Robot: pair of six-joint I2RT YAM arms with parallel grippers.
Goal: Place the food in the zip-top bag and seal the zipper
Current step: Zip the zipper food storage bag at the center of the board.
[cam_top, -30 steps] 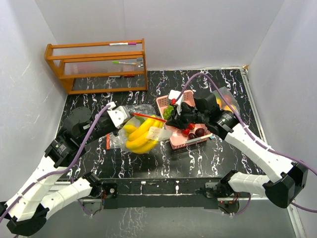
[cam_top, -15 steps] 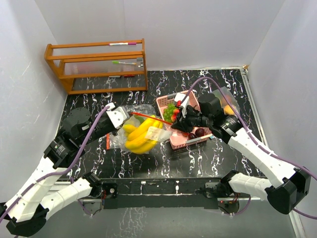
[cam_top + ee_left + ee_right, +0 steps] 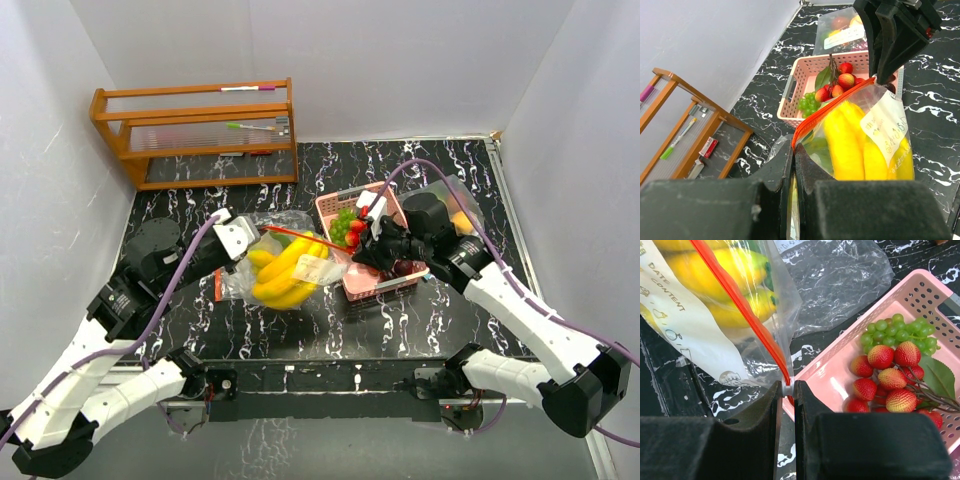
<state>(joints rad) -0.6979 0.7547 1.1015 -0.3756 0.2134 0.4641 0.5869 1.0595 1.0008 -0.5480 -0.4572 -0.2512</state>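
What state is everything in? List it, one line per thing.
zip-top bag: stretched between both grippers.
zipper: looks closed where visible.
banana bunch: inside the bag.
red berries: in the tray, not bagged.
green grapes: in the tray, not bagged.
pink tray: upright on the table.
left gripper: shut on the bag's corner.
right gripper: shut on the zipper's end.
second bag: lying to the right of the tray, food inside.
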